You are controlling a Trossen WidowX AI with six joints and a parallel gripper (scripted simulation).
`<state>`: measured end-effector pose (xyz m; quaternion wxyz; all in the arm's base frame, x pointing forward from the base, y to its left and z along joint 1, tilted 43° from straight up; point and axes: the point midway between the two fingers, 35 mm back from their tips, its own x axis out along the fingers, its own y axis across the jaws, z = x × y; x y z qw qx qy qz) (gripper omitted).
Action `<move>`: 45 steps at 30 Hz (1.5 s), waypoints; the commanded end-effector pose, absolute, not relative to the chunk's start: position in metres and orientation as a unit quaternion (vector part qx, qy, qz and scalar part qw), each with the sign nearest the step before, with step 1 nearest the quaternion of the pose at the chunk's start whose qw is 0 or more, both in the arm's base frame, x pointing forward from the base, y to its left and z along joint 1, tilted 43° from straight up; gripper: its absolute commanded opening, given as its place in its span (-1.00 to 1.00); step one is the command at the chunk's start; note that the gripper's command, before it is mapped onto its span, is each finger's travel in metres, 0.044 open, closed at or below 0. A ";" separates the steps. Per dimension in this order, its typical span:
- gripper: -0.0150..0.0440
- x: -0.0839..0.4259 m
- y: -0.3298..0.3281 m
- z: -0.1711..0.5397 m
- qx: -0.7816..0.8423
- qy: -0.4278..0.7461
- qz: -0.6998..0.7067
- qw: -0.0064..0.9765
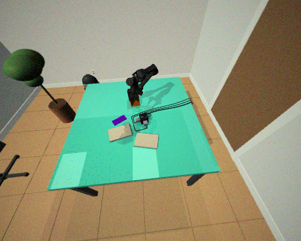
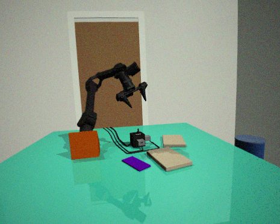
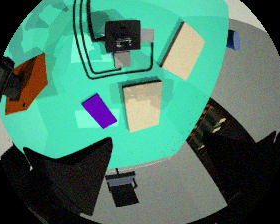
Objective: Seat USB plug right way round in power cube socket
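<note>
The black power cube (image 1: 143, 117) (image 2: 135, 140) (image 3: 123, 31) stands on the teal table (image 1: 184, 155) (image 2: 65, 196) (image 3: 56, 122). Grey plugs stick out of two of its sides: one grey plug (image 2: 140, 143) (image 3: 122, 59) and another grey plug (image 2: 147, 137) (image 3: 147, 35). A small dark piece (image 2: 138, 130) stands up from the cube's top; light marks show on the top in the wrist view. How far the USB plug is in and which way round it is cannot be made out. My gripper (image 2: 138, 104) (image 3: 160, 140) is open and empty, high above the table and clear of the cube.
Black cables (image 1: 166, 106) (image 2: 120, 146) (image 3: 76, 45) loop around the cube. An orange block (image 1: 135, 103) (image 2: 84, 145) (image 3: 33, 82) stands by the arm's base. A purple slab (image 1: 119, 120) (image 2: 136, 163) (image 3: 99, 111) and two beige slabs (image 1: 120, 133) (image 1: 146, 140) lie near the cube.
</note>
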<state>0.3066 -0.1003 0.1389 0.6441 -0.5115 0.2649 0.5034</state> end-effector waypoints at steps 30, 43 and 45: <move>1.00 0.304 0.038 0.080 -0.354 0.207 0.703 0.581; 1.00 0.303 0.047 0.070 -0.353 0.207 0.703 0.581; 1.00 0.303 0.048 0.069 -0.353 0.207 0.703 0.581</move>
